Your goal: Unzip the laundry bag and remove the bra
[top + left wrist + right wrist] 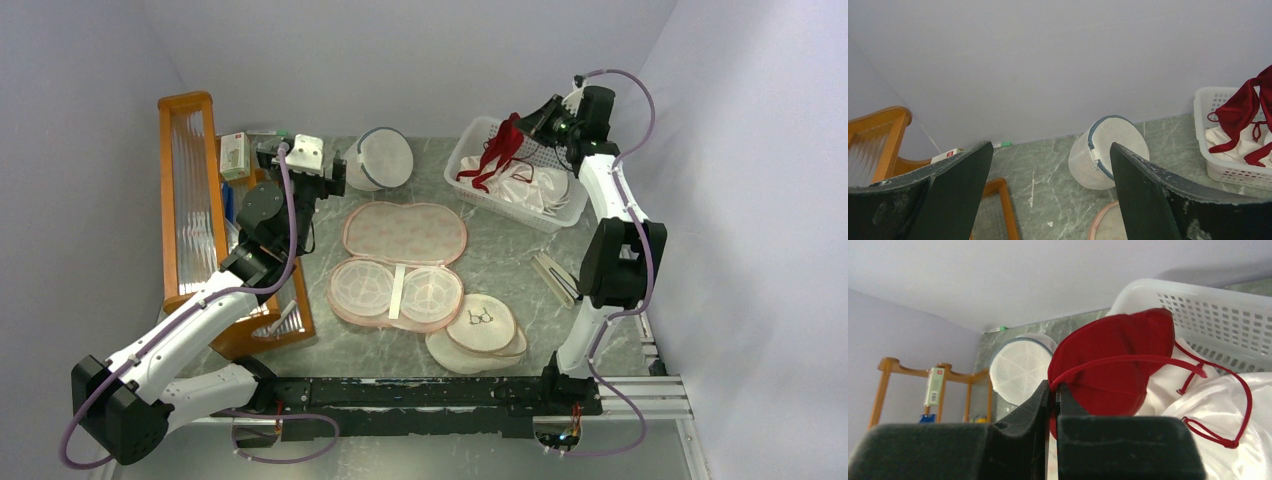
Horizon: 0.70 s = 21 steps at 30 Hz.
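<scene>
1. The bra [1113,360] is pinched in the closed right gripper [1054,390], above the white basket [1208,305].
2. The laundry bag [400,262] is laid open, left of the basket.
3. The left gripper [1050,150] is held spread, farther left.

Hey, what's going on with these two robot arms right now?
The right gripper is shut on the red bra, holding it over the white basket at the back right. The peach laundry bag lies unzipped and spread open mid-table. The left gripper is open and empty.
</scene>
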Motion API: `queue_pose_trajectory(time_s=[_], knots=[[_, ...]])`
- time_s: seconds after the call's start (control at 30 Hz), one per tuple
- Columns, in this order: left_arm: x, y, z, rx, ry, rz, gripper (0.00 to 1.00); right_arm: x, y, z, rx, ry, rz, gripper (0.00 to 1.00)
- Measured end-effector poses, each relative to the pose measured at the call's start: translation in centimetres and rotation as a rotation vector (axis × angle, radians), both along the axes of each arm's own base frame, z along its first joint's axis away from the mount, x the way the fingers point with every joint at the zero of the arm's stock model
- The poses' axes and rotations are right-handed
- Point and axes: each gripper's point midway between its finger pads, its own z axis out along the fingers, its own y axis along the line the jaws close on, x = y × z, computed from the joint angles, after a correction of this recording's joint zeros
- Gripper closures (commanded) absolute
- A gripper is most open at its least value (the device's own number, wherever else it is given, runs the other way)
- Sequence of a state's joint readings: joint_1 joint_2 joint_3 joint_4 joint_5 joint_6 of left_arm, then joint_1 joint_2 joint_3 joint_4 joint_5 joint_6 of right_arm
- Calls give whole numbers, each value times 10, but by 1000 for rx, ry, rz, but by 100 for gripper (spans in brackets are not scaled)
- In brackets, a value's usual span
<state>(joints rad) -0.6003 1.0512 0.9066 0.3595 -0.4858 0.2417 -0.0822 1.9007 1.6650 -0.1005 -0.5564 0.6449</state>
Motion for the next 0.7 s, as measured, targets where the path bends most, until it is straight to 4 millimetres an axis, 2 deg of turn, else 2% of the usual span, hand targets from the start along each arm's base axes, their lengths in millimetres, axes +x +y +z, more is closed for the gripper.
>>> queue_pose_trajectory(time_s=[0.13,0.27,0.6,0.7], knots=[[0,0,0,-3,3,0,1,-4,-2,-25,-29,59,2,100],[0,0,0,-5,3,-1,1,-10,-13,-56,-82,139,-42,100],[1,1,-1,-9,7,-1,1,-33,-74,-136,-326,351,-309,100],[1,1,-2,-8,9,-1,1,-43,-88,-153,-388,400,-364,97]])
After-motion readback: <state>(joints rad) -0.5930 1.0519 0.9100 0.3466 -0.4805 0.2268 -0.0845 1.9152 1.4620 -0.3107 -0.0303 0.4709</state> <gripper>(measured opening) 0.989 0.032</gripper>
